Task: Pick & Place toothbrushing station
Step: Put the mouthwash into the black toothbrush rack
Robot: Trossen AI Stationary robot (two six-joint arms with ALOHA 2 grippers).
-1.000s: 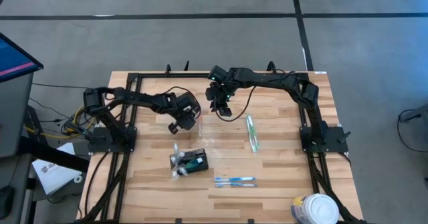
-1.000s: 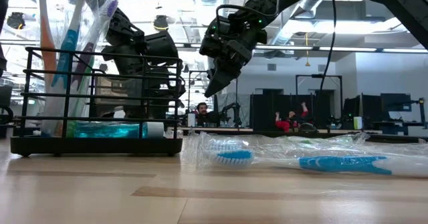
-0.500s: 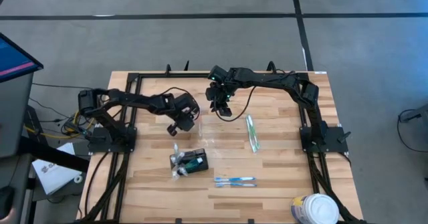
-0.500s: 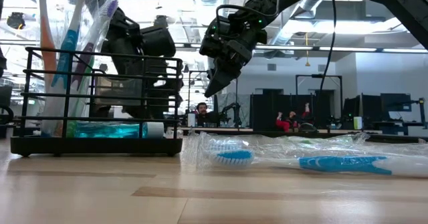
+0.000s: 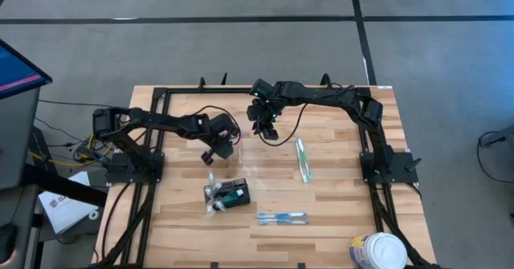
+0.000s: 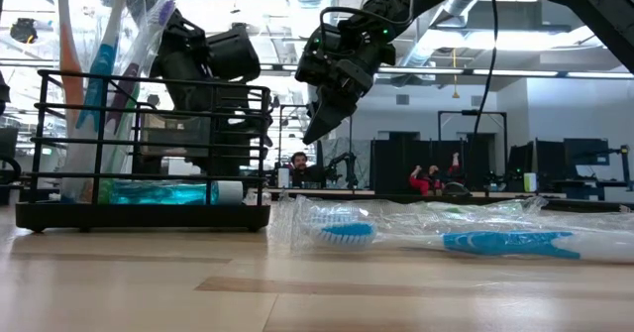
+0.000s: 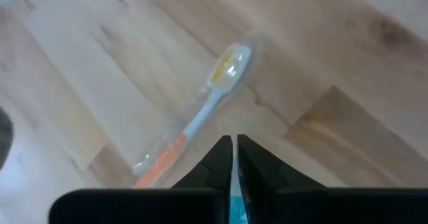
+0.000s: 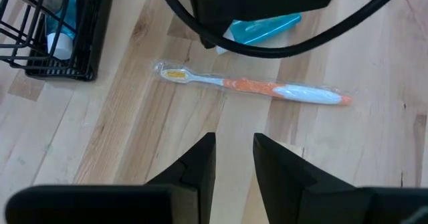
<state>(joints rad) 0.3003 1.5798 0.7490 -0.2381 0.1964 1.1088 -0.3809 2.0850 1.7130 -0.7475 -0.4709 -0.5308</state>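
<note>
The bench point(image 5: 345, 213) carried the station point(image 5: 228, 193) at its front half, a little left of centre, well apart from the rear edge; both arms reached in from the sides. The station was a low black wire rack, longer than it was deep. Its long axis ran left to right across the bench. Wrapped toothbrushes stood up at one end, and a teal tube lay along its floor.

The left hand point(image 5: 223, 150) hung just behind the station, so the station lay straight toward the front edge from it. The right hand point(image 5: 265, 131) was farther back and off to the right, making the left arm plainly the nearer. A reach for the station would likely come from the left.

The left hand was closed and seemed to pinch a thin teal packet point(image 8: 264, 27); a teal sliver showed between its fingers point(image 7: 217, 158). The right hand stood parted and empty, raised over the bench.

Between the two hands an orange toothbrush point(image 8: 254, 87) lay flat in its clear wrapper. It was beside the station and did not touch it.
</note>
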